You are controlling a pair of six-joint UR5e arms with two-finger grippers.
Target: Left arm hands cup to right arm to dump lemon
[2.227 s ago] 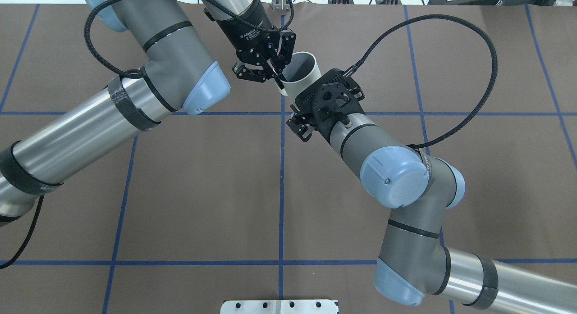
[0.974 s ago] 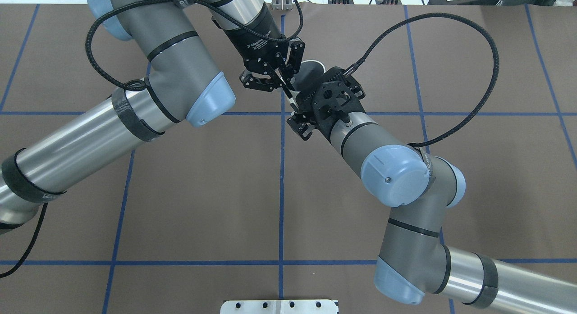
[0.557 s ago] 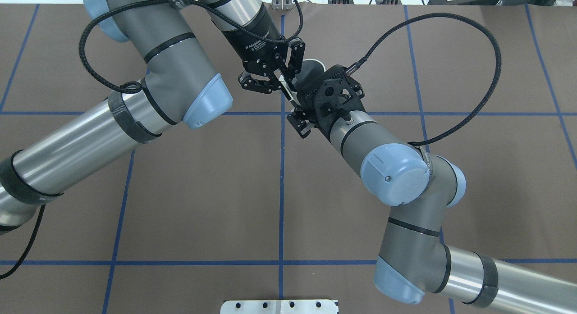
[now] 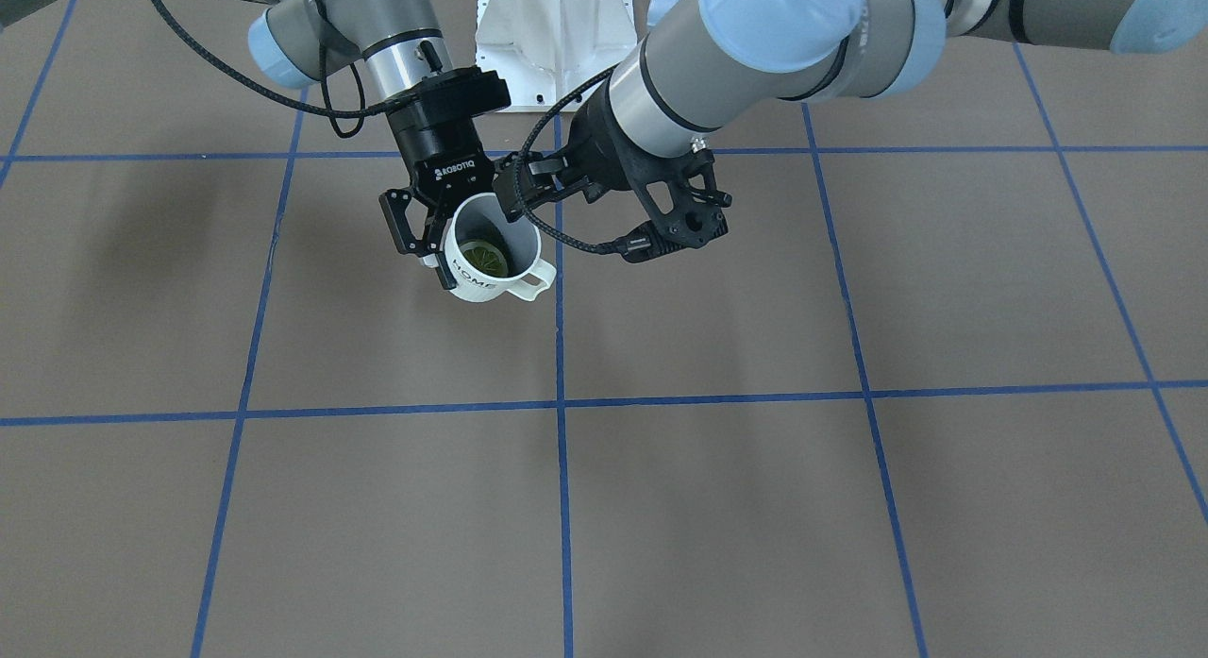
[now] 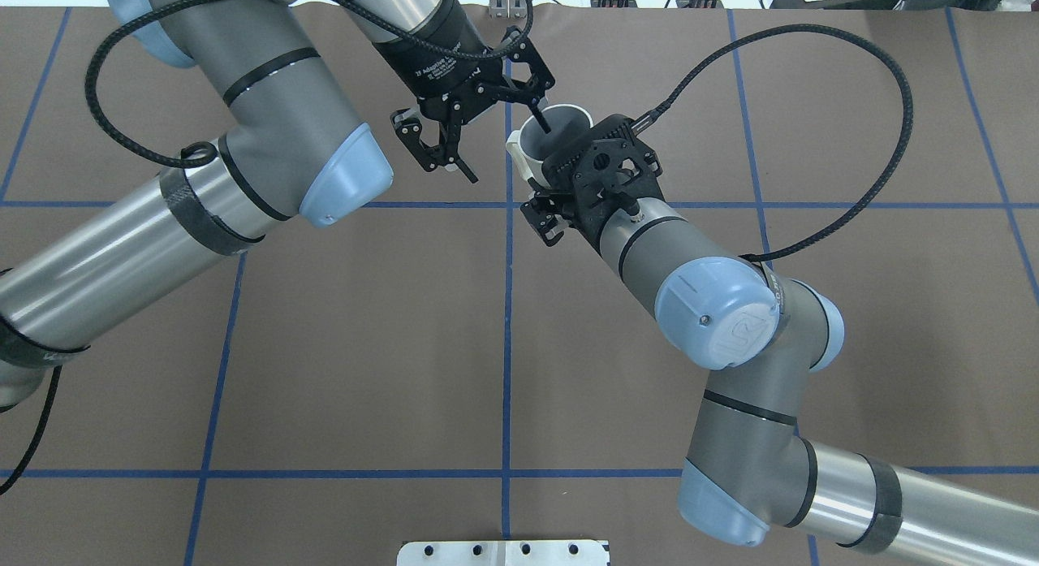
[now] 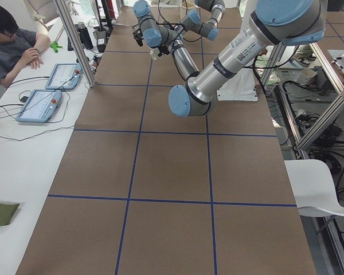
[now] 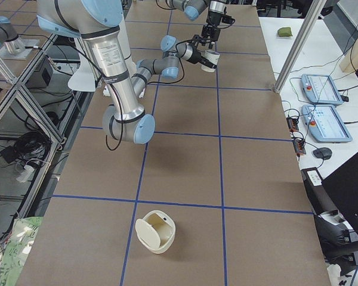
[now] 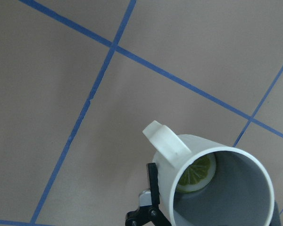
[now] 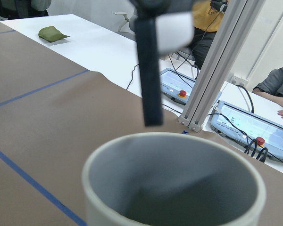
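Note:
The white cup (image 4: 477, 278) hangs in the air, mouth up, with "HOME" on its side. The yellow-green lemon (image 4: 486, 255) lies inside it and also shows in the left wrist view (image 8: 195, 172). My right gripper (image 4: 522, 197), on the arm with the latticed bracket (image 5: 601, 164), is shut on the cup's rim from the robot's side. The bracket hides that grip from overhead. My left gripper (image 5: 506, 152), marked ROBOTIQ, points down over the cup (image 5: 568, 123). It is open, with one finger at the mouth and the other well off to the side.
The brown table (image 5: 365, 347) has a blue tape grid. A cream container (image 7: 155, 231) lies on it near the robot's right end. The white base plate (image 5: 503, 552) is at the near edge. Operator desks with tablets (image 6: 57, 74) and a person (image 6: 11, 34) line the far side.
My left gripper was shut on the cup's rim. It has opened and drawn back to the left. The cup stays with my right gripper, and its mouth and handle show more.

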